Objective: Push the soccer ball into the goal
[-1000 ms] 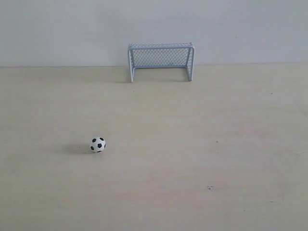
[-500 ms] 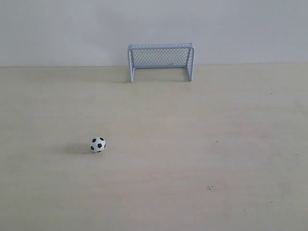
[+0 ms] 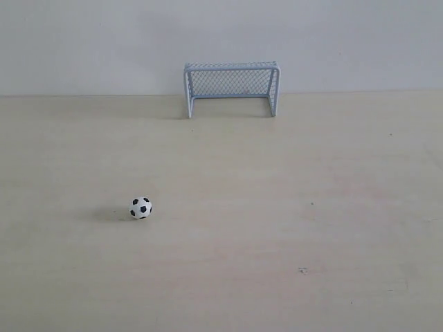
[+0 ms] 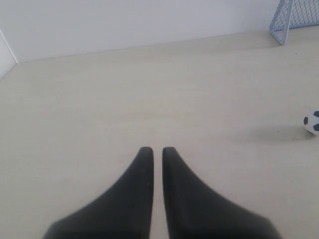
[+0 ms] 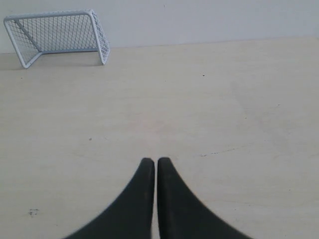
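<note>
Left jaws narrowed to a thin slit, holding nothing; right jaws likewise | soccer ball [image 3: 140,207] sits alone on tabletop [image 3: 297,207], left side, well apart from goal [image 3: 231,83] | goal at the back by the wall, mouth open toward the ball | judgement: closed tips make a blunt pusher; left arm sits nearer; push not yet begun
</note>
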Controlling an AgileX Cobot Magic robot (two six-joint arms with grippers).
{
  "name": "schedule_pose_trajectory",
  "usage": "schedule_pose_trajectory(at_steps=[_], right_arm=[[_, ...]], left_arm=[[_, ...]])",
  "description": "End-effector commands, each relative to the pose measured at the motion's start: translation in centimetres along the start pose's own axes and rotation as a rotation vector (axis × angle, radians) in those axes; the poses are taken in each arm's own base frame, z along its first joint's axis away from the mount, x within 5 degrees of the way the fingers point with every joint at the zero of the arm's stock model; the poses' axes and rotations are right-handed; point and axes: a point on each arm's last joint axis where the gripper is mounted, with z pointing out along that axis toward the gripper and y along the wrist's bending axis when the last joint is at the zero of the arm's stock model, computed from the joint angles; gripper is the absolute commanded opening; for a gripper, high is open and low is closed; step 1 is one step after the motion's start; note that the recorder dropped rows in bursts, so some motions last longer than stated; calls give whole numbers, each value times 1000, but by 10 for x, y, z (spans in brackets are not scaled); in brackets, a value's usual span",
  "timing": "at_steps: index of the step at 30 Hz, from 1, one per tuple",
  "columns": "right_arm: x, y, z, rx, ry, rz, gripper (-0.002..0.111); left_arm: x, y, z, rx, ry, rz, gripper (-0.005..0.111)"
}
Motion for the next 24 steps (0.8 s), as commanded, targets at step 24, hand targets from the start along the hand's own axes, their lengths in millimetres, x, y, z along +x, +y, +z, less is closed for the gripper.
schedule_pose_trajectory(at_steps=[24], right_arm=[[-20, 0, -3, -3, -227, -10, 0]], left_arm=[[-2, 0, 0, 8, -3, -7, 6]])
